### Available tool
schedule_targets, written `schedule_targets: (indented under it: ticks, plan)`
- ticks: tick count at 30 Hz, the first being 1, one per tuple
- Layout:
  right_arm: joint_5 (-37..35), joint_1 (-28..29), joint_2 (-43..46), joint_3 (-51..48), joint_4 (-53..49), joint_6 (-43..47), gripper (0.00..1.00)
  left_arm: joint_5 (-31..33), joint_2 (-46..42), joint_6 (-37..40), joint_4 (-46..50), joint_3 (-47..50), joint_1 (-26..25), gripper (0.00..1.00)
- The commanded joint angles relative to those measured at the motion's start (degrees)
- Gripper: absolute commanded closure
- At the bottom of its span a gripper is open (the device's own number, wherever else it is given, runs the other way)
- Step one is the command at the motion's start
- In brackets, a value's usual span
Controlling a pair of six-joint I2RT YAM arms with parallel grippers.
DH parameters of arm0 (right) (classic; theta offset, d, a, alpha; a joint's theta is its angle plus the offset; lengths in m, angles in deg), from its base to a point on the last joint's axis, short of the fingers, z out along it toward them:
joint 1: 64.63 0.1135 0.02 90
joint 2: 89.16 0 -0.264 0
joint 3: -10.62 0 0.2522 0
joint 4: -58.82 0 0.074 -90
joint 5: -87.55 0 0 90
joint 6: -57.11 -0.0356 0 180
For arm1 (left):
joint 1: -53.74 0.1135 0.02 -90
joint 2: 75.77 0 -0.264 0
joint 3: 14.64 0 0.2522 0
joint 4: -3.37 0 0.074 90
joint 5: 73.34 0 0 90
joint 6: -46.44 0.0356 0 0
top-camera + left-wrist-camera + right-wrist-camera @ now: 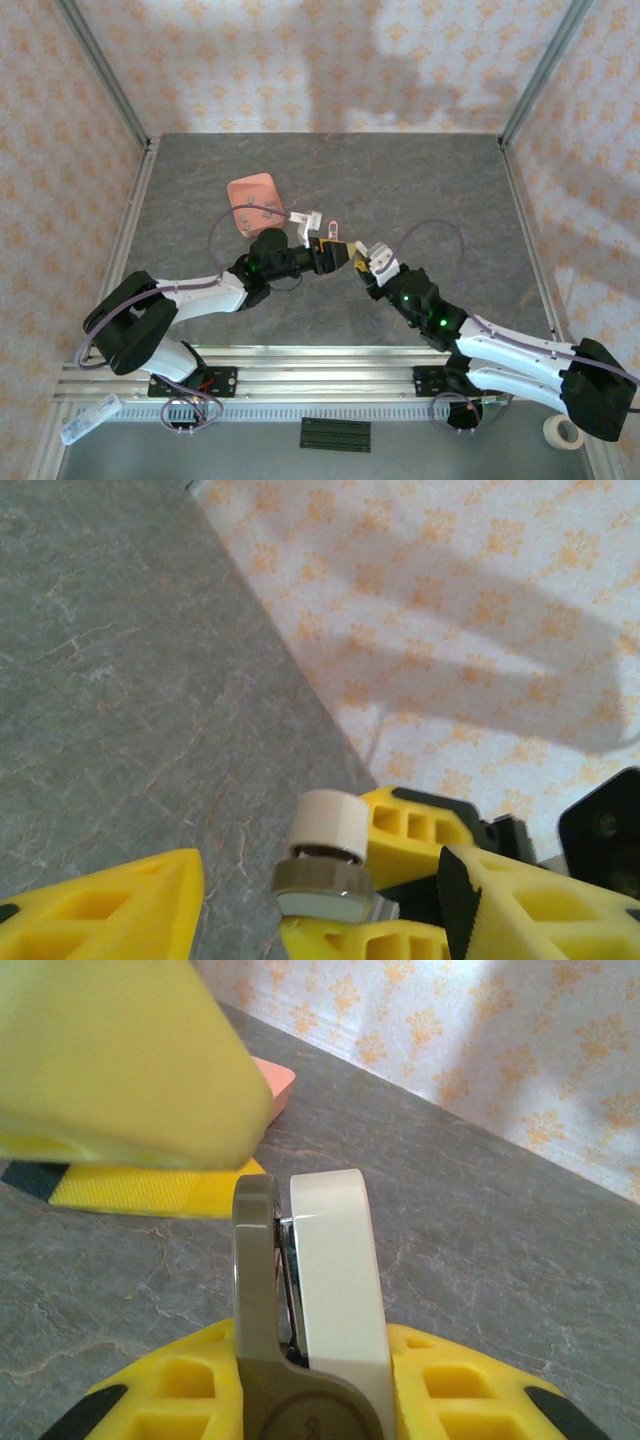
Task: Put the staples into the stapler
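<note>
**Mia:** Where is the stapler (318,1280)?

**Ben:** The right end effector (315,1365) has it. Its two yellow fingers (165,1385) are squeezed on the stapler's back end. The stapler is up in the air, over the middle of the grey worktop (420,180).

**Mia:** Which way does it point?

**Ben:** Its long side points straight out from the right end effector, toward the left end effector (338,253). The two are nose to nose, almost touching.

**Mia:** Is the left one holding anything?

**Ben:** No. Its fingers (100,910) are apart. From its own camera the tip of the stapler sits right between them, with a gap on the side I can see. I see nothing pinched in there.

**Mia:** And the staples (243,213)?

**Ben:** There are tiny specks in the pink tray (258,192), which I think are them. They are too small to be sure. The tray is behind the left arm, farther back on the worktop and well apart from the stapler.

**Mia:** So who goes for them?

**Ben:** I think the left arm. It is nearer the tray and its fingers are free. The right one should hold the stapler steady, with the front end facing left.
</note>
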Motion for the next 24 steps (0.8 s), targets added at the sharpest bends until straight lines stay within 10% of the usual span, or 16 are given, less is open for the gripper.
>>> schedule_targets:
  ticks: [1,24]
  plan:
    - [0.09,-0.23,-0.05,2.29,3.53,-0.76,0.73,0.43,0.23,1.18,-0.62,-1.32,-0.40,0.37]
    - [1.78,-0.27,-3.66,4.01,5.99,-1.36,0.74,0.92,3.50,-0.36,-5.88,-1.45,-1.90,0.58]
